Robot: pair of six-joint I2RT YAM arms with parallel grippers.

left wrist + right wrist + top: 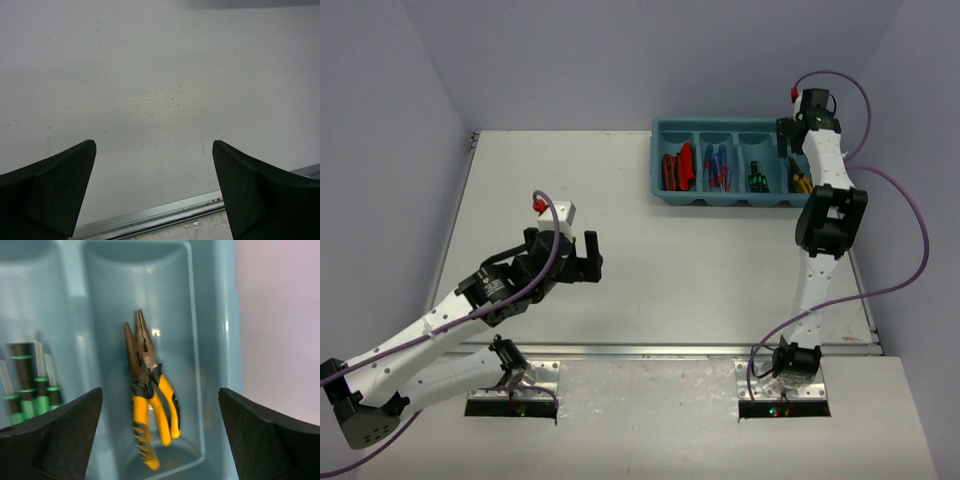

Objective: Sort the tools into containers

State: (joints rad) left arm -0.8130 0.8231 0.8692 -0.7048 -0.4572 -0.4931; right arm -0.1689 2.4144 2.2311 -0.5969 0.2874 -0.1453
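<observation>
Tools: all lying in the teal tray [720, 203] at the table's [620, 260] far right corner. Compartments, left to right: red-and-black knives [677, 167]; blue-handled screwdrivers [716, 168]; black-and-green screwdrivers [757, 178]; yellow-handled pliers [150, 405]. Right gripper [160, 400]: above the pliers compartment, jaws wide, holding nothing. Left gripper [154, 145]: jaws wide, empty, over bare table left of the table's centre.
</observation>
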